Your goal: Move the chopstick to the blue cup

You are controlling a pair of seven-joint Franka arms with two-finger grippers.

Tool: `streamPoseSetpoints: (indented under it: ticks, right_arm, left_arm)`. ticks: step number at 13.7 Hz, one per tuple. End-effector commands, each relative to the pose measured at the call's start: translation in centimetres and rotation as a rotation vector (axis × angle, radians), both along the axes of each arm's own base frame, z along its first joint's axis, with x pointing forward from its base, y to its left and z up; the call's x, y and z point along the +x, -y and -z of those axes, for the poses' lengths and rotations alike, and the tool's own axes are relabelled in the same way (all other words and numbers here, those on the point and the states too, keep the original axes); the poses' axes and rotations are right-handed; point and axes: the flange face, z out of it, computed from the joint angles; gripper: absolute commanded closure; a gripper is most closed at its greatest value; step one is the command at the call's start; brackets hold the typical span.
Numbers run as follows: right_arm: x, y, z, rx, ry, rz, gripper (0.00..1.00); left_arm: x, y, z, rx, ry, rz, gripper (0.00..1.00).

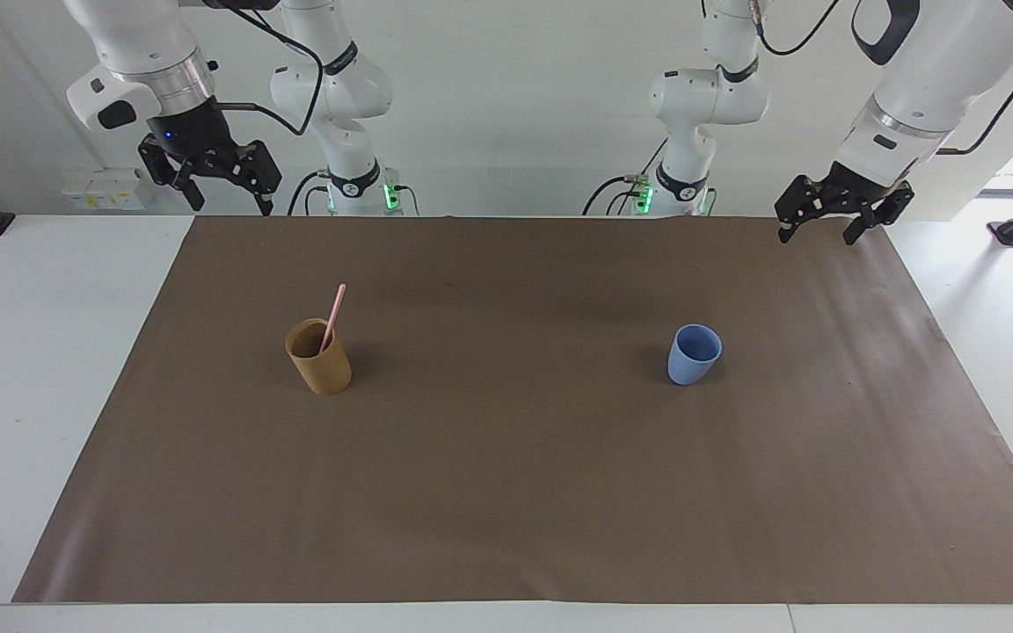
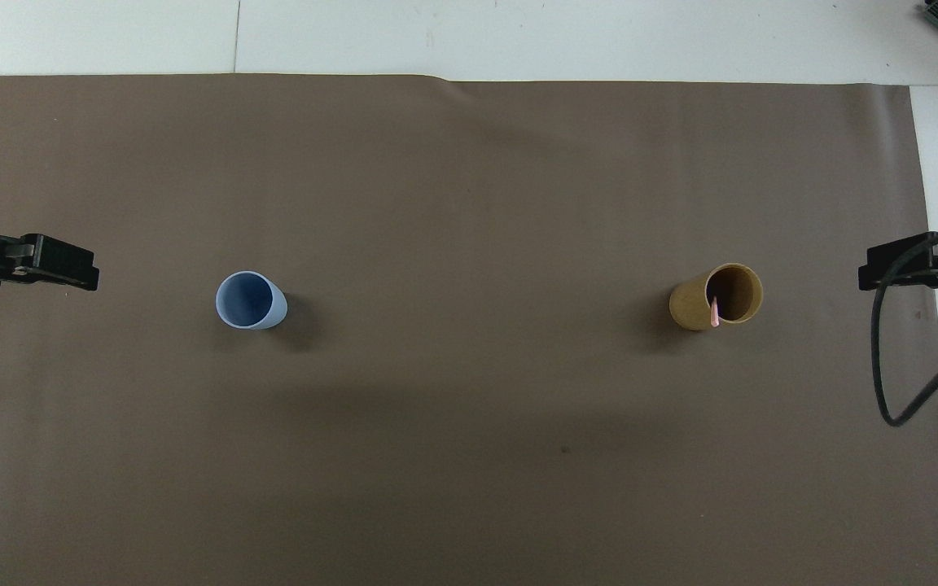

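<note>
- Facing view first: the chopstick [image 1: 334,315] stood in the tan cup [image 1: 319,356], its lower end inside, its free end leaning up toward one o'clock above the rim.
- The tan cup sat upright on the brown mat [image 1: 506,492], toward the right arm's end of the table, at about nine o'clock from the mat's middle.
- The blue cup [image 1: 693,353] sat upright too, at about three o'clock from the mat's middle, toward the left arm's end, well apart from the tan cup and level with it.
- Right gripper [image 1: 223,195] hung in the air at eleven o'clock from the tan cup, over the mat's side edge, jaws spread and holding nothing.
- Left gripper [image 1: 819,230] hung over the mat's edge at one o'clock from the blue cup, jaws spread as well, nothing between them.
- Now the overhead view: the blue cup [image 2: 251,300] showed its open mouth, with nothing inside.
- The tan cup [image 2: 716,296] lay at three o'clock from it, and the chopstick [image 2: 714,312] showed as a short pink stub against the inner wall at six o'clock.
- Left gripper [image 2: 54,264] poked in at nine o'clock from the blue cup, clear of it.
- Right gripper [image 2: 896,266] poked in at three o'clock from the tan cup, over the edge of the mat [image 2: 469,203], a black cable [image 2: 880,366] looping below it.
</note>
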Motion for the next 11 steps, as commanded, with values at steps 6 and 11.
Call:
streamPoseSetpoints:
  ticks: [6,11]
  right_arm:
    - [-1.4,0.3,0.8,-0.006,0.033,-0.001,0.0]
    - [-1.6,0.3,1.0,-0.006,0.04,-0.001,0.0]
  left_arm:
    - [-0.5,-1.2,-1.5,-0.005,0.031,-0.015,0.0]
    - [-0.6,-1.2,-1.7,-0.003,0.031,-0.016,0.0]
